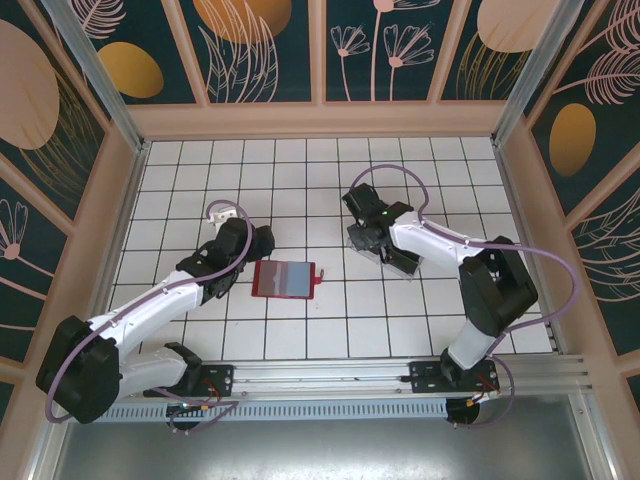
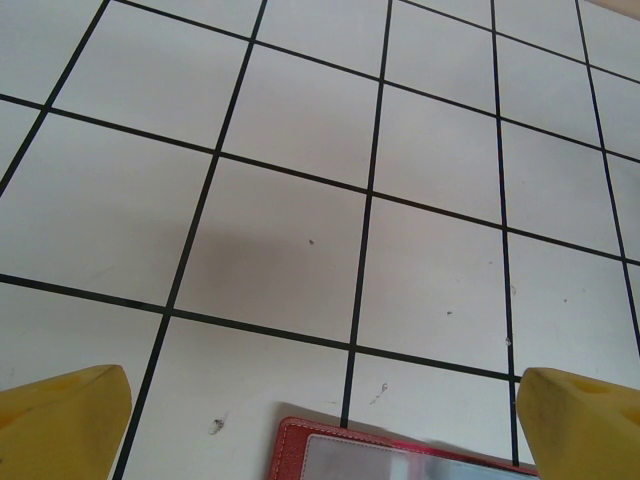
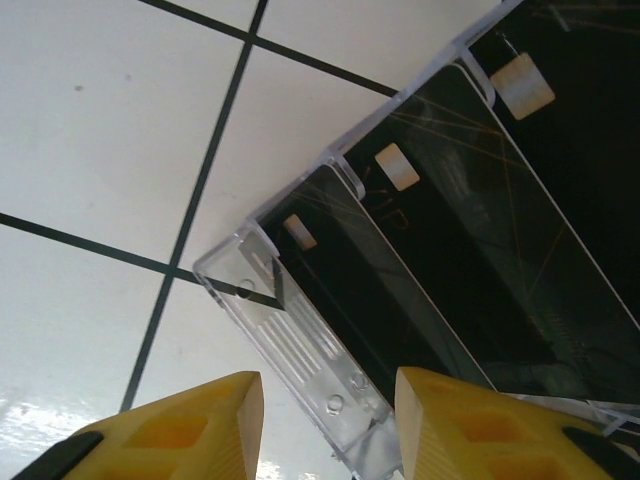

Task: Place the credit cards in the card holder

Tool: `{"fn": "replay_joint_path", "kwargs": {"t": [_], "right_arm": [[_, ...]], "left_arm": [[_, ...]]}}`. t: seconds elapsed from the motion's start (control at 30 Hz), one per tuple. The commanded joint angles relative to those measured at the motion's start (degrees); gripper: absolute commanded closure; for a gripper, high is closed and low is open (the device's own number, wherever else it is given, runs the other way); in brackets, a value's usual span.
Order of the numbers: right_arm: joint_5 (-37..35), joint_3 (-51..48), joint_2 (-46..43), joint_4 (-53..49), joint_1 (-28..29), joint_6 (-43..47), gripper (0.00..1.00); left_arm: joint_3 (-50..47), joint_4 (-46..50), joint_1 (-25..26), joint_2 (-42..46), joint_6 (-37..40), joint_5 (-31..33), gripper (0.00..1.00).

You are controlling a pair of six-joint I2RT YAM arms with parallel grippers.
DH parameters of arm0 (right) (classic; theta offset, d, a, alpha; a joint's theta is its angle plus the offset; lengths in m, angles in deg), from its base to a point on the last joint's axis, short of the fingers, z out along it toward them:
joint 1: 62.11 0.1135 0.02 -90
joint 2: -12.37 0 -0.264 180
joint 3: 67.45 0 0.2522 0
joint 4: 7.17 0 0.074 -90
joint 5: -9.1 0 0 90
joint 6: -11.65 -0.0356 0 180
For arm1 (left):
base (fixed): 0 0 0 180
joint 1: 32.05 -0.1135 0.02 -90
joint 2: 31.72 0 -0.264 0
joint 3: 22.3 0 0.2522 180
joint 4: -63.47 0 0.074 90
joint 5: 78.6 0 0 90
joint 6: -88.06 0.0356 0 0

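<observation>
**Top external view.** Card holder open and flat on table, about mid-table, slightly toward near edge. Left gripper just beside holder's left edge. Right gripper right of mid-table, well apart from holder.

**Left wrist view.** Left gripper released, yellow fingertips spread wide over tiles. Red rim of card holder between them.

**Right wrist view.** Right gripper part-closed. Fingertips straddle end corner of clear rack. Cannot tell whether anything is clamped. Credit cards, black, stand edge-up in rack slots.
</observation>
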Motion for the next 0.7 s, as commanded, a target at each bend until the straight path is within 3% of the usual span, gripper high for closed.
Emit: {"fn": "replay_joint_path", "kwargs": {"t": [0.0, 0.67], "right_arm": [[-3.61, 1.81, 1.19, -1.53, 0.56, 1.22, 0.6], [-4.23, 0.92, 4.66, -1.6, 1.36, 2.35, 0.61]], "left_arm": [[-0.07, 0.28, 0.12, 0.27, 1.16, 1.21, 0.02], [-0.76, -0.26, 0.16, 0.44, 0.32, 0.59, 0.01]]}}
